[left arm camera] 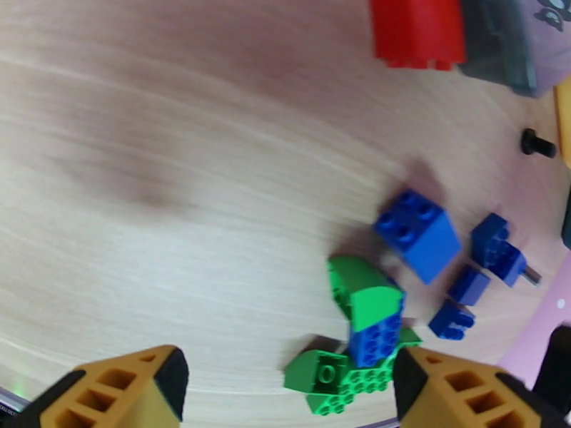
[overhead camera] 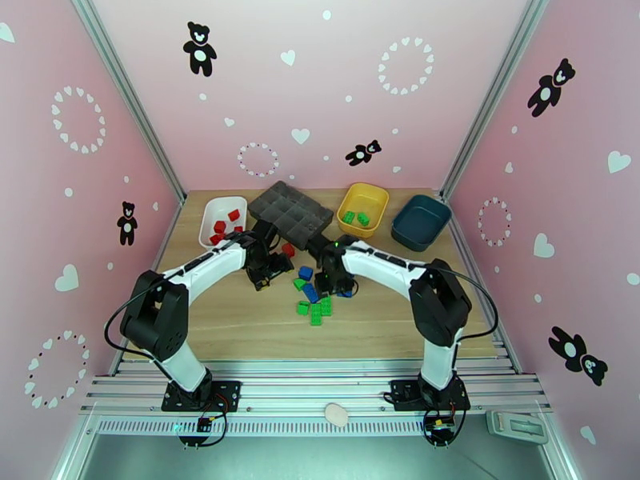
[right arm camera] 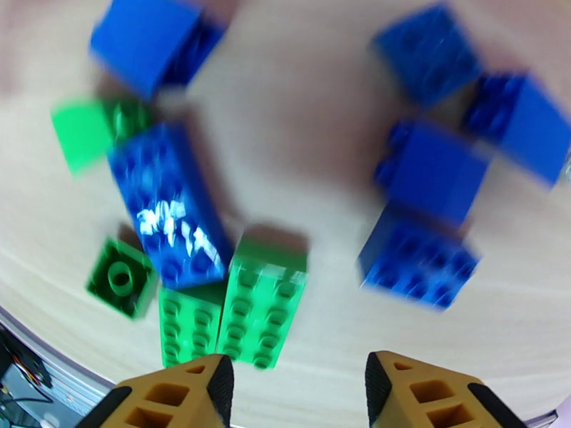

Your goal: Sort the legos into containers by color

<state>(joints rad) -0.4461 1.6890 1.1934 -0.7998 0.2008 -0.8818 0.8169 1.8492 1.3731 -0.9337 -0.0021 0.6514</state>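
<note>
**Left gripper** (left arm camera: pixel 285 383): the jaws stand wide with nothing between them. A small heap of green and blue bricks (left arm camera: pixel 360 301) lies close to one finger.

**Right gripper** (right arm camera: pixel 300 386): the jaws stand narrowly apart and empty, just short of a green two-by-four brick (right arm camera: pixel 263 308). That brick touches a second green brick and a long blue brick (right arm camera: pixel 171 208).

**Handling.** Expect each brick to be light, rigid and smooth-walled, so it is likely to skid or twist if you pinch it off-centre. Take hold across the two long flat side walls at mid-length, not on the studs. Where bricks touch, a descending finger will probably push the neighbour. Prefer a free-standing piece first, such as the square blue brick (left arm camera: pixel 417 233).

**Views.**
- **Top view, for destinations:**
  - The white bin (overhead camera: pixel 206 219) holds red bricks (overhead camera: pixel 224 227).
  - The yellow bin (overhead camera: pixel 376 203) holds green bricks (overhead camera: pixel 358 218).
  - The teal bin (overhead camera: pixel 420 222) appears empty.
  - The loose pile (overhead camera: pixel 314 298) lies on the table between the grippers.
- **Wrist views, for detail:**
  - These give stud orientation and contact between bricks.
  - The left wrist view adds a large red brick (left arm camera: pixel 417 26) beside the dark compartment tray (left arm camera: pixel 499 44).
</note>
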